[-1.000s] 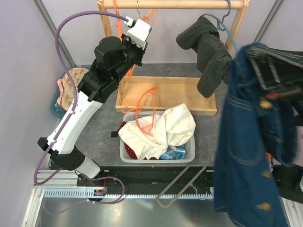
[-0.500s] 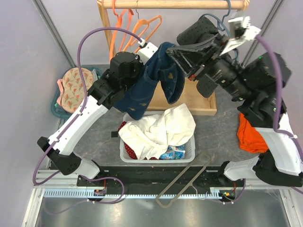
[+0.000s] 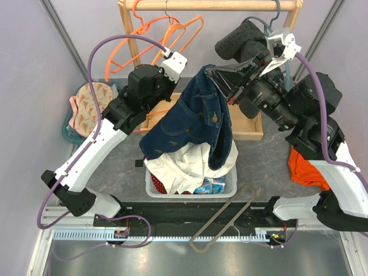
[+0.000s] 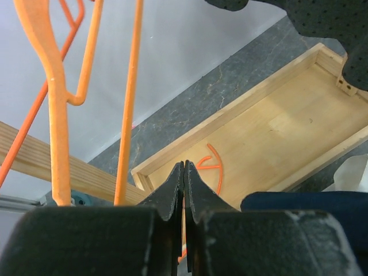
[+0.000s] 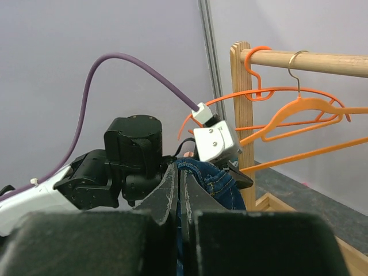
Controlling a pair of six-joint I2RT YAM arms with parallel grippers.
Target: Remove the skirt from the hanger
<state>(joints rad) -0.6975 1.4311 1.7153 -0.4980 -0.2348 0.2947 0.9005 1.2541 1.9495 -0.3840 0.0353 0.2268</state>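
A blue denim garment [image 3: 192, 123] hangs over the basket between both arms. My right gripper [image 5: 179, 167] is shut on its waistband, which shows blue right of the fingers [image 5: 224, 181]. My left gripper [image 4: 184, 164] is shut, with a thin orange strip of a hanger [image 4: 184, 253] showing beyond its jaws. In the top view its tips are hidden by its own body, and an orange hanger arm [image 3: 158, 111] sticks out to the left there. The denim garment is the skirt; only a sliver of dark red cloth [image 3: 157, 185] shows, under white cloth in the basket.
A white basket [image 3: 230, 187] holds white cloth [image 3: 184, 164]. Behind it lies a wooden tray [image 3: 241, 129] under the wooden rail [image 3: 218, 5]. Orange hangers [image 3: 184, 29] and a grey dotted garment [image 3: 253, 63] hang there. Orange cloth [image 3: 302, 167] lies right, floral cloth [image 3: 86, 103] left.
The denim garment has travelled from the far right to the middle, above the basket. My left arm has come down from the rail to the garment's top.
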